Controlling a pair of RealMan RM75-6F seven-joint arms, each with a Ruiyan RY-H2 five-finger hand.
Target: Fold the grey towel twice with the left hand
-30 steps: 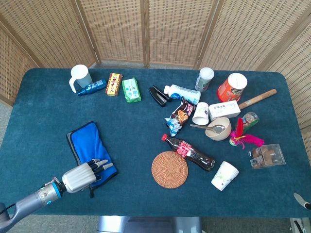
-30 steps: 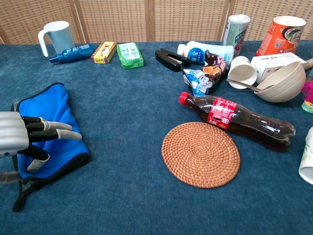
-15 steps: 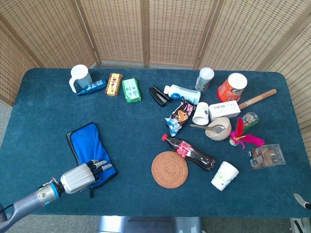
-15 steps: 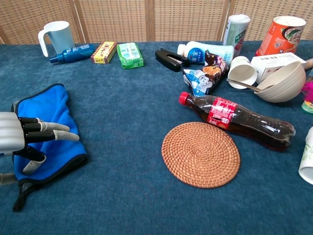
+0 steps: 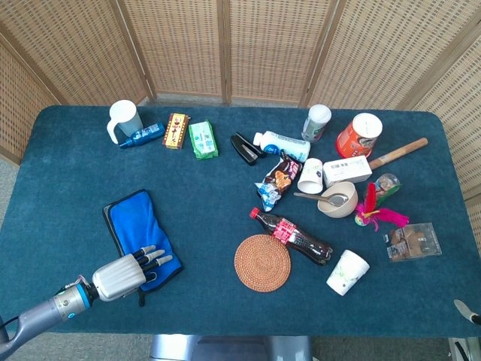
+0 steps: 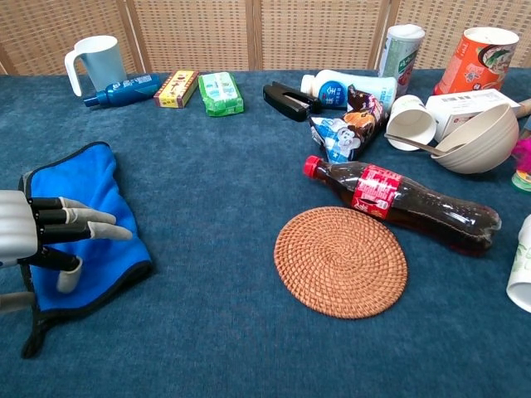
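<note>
Left hand sits at the front-left of the bench, over the near end of the towel. Its fingers are stretched out and slightly apart, holding nothing; only the index finger is bent down above the cloth, and the thumb is off at the cloth's left edge. Cannot tell whether the fingertips touch the fabric. The towel lies folded, blue side up with a dark grey edge, long axis running away from the robot; a dark loop trails off its near corner.

Right hand is out of the chest view, with just a fingertip showing at the bottom-right edge of the head view.

Back-left row: white mug, blue bottle just beside it, small yellow box, green packet. Middle: black stapler, white bottle lying on its side, snack bag. Cola bottle lies flat, touching the round woven mat. Right cluster: paper cup on its side, bowl with a spoon, orange tub, white box.
</note>
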